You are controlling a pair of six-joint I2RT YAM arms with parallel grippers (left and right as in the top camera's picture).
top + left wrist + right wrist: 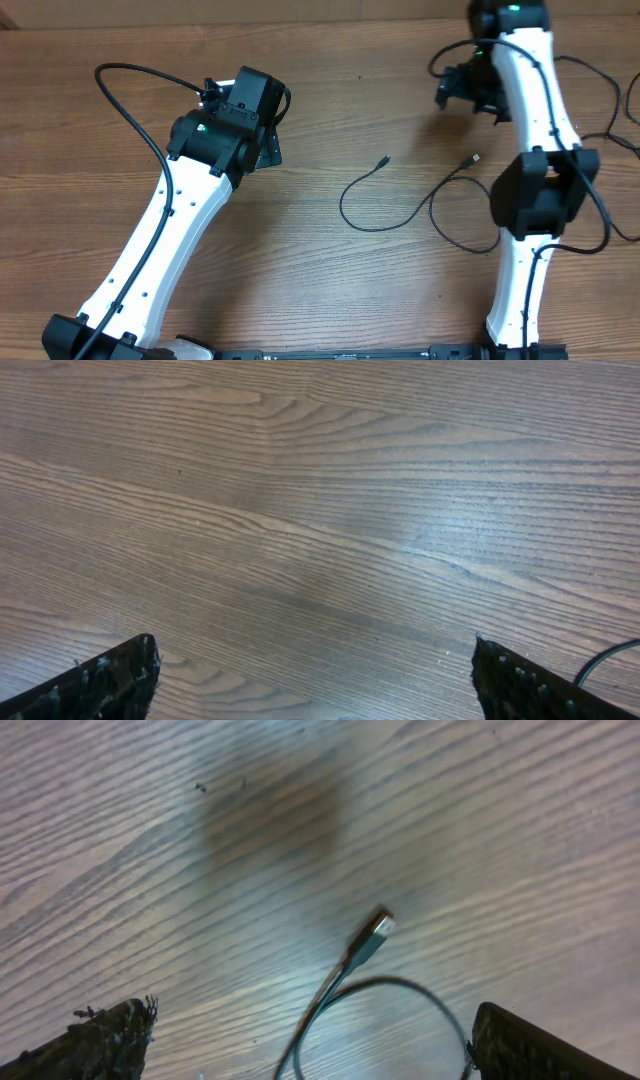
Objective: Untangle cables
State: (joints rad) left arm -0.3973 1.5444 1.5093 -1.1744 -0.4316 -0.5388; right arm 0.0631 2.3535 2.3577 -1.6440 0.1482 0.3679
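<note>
- Overhead: the cables [378,228] lie loose on the bench [330,80] between the two arms, nearer the right one. Two plug ends show, each pointing up and to the right, with the cords curving back in loops below them. I cannot tell whether they belong to one cord or two.
- Left wrist: the left fingers [110,680] are spread wide with nothing between them.
- Right wrist: the right fingers [105,1040] are equally wide apart and empty. One plug [376,930] points up-right, and its cord loops down between them.

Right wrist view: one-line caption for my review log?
Open right gripper above a wooden table, the plug end of a thin black cable lying loose below.
</note>
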